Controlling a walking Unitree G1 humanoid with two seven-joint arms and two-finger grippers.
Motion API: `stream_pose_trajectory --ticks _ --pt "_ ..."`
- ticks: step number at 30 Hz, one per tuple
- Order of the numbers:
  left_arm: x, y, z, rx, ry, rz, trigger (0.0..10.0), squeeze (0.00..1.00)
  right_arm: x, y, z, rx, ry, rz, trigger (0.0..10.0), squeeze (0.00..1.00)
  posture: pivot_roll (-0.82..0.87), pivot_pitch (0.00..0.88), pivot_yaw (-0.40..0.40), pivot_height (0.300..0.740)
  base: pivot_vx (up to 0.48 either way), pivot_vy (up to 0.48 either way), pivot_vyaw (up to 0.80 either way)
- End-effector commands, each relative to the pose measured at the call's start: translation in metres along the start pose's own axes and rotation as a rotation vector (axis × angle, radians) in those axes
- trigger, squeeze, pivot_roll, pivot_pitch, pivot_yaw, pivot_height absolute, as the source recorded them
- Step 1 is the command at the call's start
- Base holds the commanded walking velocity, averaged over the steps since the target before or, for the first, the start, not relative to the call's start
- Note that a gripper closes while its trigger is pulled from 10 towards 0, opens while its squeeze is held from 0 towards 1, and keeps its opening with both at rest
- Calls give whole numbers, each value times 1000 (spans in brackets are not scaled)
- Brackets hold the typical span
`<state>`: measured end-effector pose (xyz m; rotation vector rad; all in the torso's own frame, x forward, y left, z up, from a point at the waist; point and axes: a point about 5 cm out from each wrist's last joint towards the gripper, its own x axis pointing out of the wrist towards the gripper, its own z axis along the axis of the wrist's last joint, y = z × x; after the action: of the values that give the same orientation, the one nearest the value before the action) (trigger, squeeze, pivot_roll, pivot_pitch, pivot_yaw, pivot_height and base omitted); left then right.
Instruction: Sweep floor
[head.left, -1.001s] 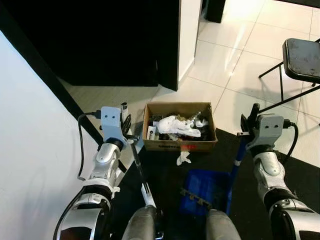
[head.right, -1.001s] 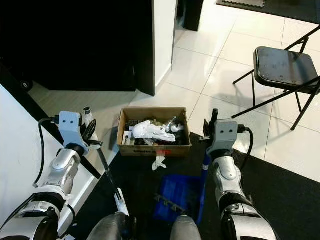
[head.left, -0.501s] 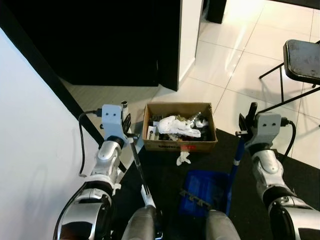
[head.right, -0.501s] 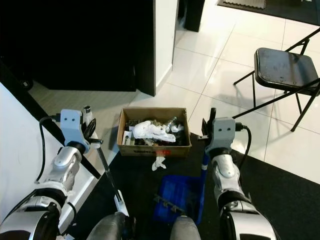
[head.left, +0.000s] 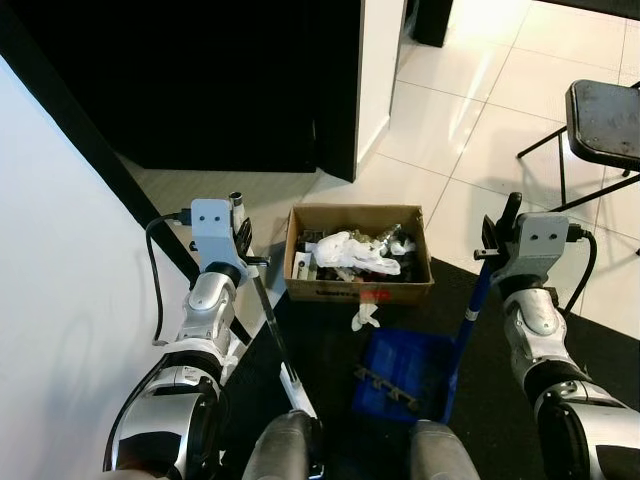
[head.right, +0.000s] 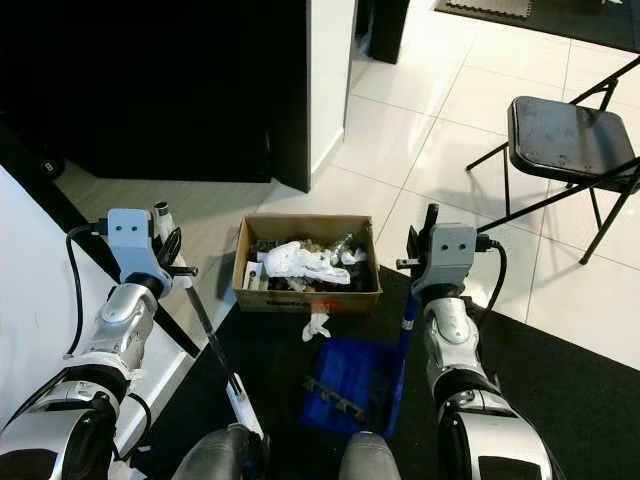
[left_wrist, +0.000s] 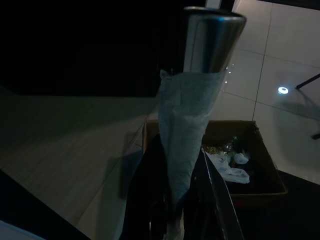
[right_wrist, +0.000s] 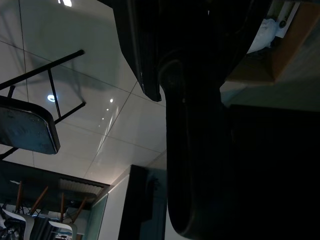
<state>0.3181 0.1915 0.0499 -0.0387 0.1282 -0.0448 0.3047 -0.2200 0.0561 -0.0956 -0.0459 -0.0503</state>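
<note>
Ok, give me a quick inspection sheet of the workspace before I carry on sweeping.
Surface: black mat underfoot, pale tiled floor beyond it.
Job's things: blue dustpan on the mat; broom handle slanting down towards the robot's legs.
Clutter: crumpled white scrap on the mat in front of the cardboard box, which holds white paper and dark rubbish.
Grippers: left gripper shut on the broom handle; right gripper shut on the dustpan handle.
Cables: black cable looping beside the left arm, another at the right wrist.
Surroundings: white wall on the left, dark cabinet ahead, black folding chair on the right.
</note>
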Motion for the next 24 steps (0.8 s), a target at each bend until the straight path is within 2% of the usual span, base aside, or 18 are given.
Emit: stream_pose_trajectory --ticks 1,4,7,12,19,24 --pt "-5 2 -6 -1 8 6 10000 0 1 3 0 11 7 -3 10000 0 28 0 -2 740 0 0 0" --pt "-5 0 -5 20 5 -8 10000 0 1 4 0 7 7 5 10000 0 29 0 -4 740 0 0 0" --pt "-3 5 -3 -15 5 39 10000 0 2 3 0 8 14 -3 10000 0 32 0 -5 740 0 0 0" --pt "-1 5 0 -3 -4 18 10000 0 4 4 1 8 11 9 10000 0 34 0 -9 740 0 0 0" --pt "-3 5 -2 6 9 -11 10000 0 5 9 2 4 3 32 10000 0 35 0 -13 740 0 0 0" --pt "-6 8 -6 1 29 6 10000 0 3 9 0 -26 14 33 10000 0 32 0 -6 740 0 0 0"
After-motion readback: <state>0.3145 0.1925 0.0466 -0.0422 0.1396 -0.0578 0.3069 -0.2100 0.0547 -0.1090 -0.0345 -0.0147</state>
